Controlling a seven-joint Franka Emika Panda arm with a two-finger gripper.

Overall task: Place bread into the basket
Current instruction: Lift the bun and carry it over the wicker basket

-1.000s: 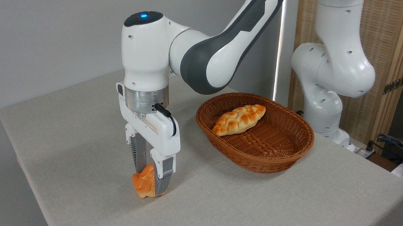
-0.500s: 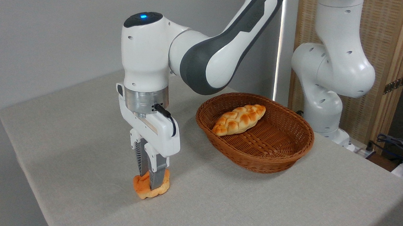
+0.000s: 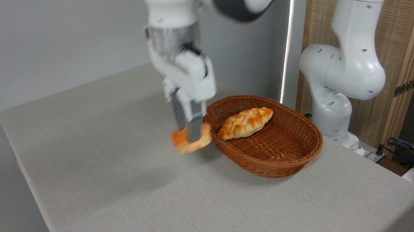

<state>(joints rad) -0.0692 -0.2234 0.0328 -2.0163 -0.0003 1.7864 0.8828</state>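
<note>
The pincer [image 3: 188, 131] is closed on the bun [image 3: 190, 140], its two grey fingers [image 3: 194, 124] clamped across the top so that the bread bulges out on either side. The bun hangs clear of the counter [image 3: 116, 168], just beside the near-left rim of the basket [image 3: 280, 164] and not yet over it. Inside the basket lies a paler braided loaf [image 3: 246, 122], towards the back left, with open wicker to its right and front.

By my reading the task is about halfway: the pick-up and lift are done, and what is left is to carry the bun over the rim, lower it onto a free part of the basket floor, and let go.

The arm and pincer are smeared by motion blur, so the exact finger gap and the bun's lumpy surface are hard to make out. The upper arm is cut off by the top edge. How high the bun sits above the rim cannot be judged from this single view.
</note>
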